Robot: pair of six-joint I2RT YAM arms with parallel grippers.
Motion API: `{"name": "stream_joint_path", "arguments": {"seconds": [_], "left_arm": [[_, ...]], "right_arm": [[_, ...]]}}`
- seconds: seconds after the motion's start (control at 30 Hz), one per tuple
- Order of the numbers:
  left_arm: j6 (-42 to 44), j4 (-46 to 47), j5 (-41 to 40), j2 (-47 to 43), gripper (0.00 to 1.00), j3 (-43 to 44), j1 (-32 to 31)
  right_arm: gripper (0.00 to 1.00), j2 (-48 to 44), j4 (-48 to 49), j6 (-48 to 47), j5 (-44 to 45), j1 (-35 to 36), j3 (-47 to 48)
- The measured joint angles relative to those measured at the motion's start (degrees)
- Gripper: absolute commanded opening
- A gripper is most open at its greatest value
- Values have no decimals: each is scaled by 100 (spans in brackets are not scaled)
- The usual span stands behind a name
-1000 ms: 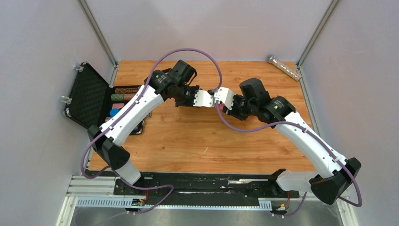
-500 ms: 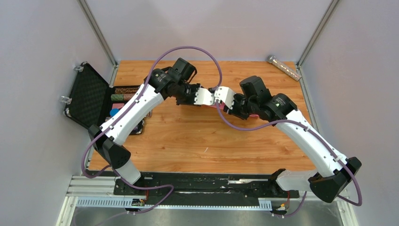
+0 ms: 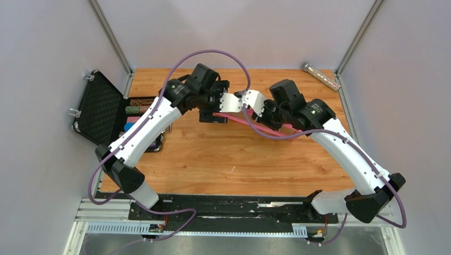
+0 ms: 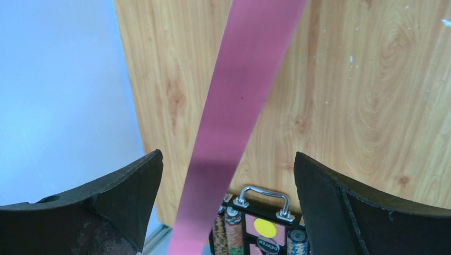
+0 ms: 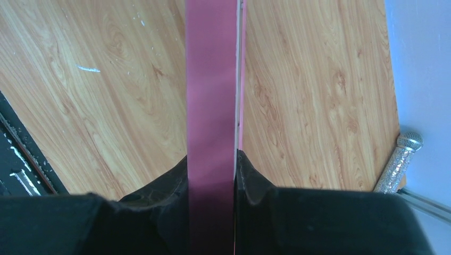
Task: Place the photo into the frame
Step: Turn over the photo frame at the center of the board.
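While the right gripper [image 5: 211, 162] is clamped on a rail of the frame [image 5: 211, 79], jaws tight on both faces of the pink strip, the left gripper [image 4: 226, 162] stands wide apart. Another stretch of pink rail runs up between the left fingers [image 4: 125, 194], touching neither.

Step reads as a one-arm hold or regrip, with the right arm bearing the frame and the left free. To do it well:
- Keep the right clamp firm, since a thin rail held at one spot will likely swing or droop.
- Pull the left fingers straight back off the rail so neither one clips it.
- Lay the frame flat on the table [image 3: 213, 154].

The frame hangs above the far middle of the table. In the top view it shows as a slanted pink strip from below the left wrist to under the right wrist.

The photo is not visible in any view. A thin pale line along the rail's edge in the right wrist view may be paper or the frame's back edge; cannot tell. A chip case [image 4: 263, 228] sits to the left of the left gripper.
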Motion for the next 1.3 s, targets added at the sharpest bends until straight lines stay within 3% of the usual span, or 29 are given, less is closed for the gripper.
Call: {"name": "stream_joint_path", "arguments": {"seconds": [0.27,0.7,0.97,1.2,1.3], "left_arm": [[-470,846,-345,-737,100,-411,258],[-2369,2155,-503,-1878,100,-1093,1270],[-2859,2271,-341,-2039,100,-1786,1526],[-3029,2323,-245,-2190,100,-2087,1604],[-3056,2371,-203,-2234,100,-2151,1624]], "right_arm": [[0,249,-94,291,-2,0,435],[0,1386,-546,1464,-278,-192,1945],[0,1930,-809,2299,-1224,-1316,2588],[0,2212,-767,2846,-1982,-2553,2686],[0,2238,-726,2964,-2059,-2758,2686]]}}
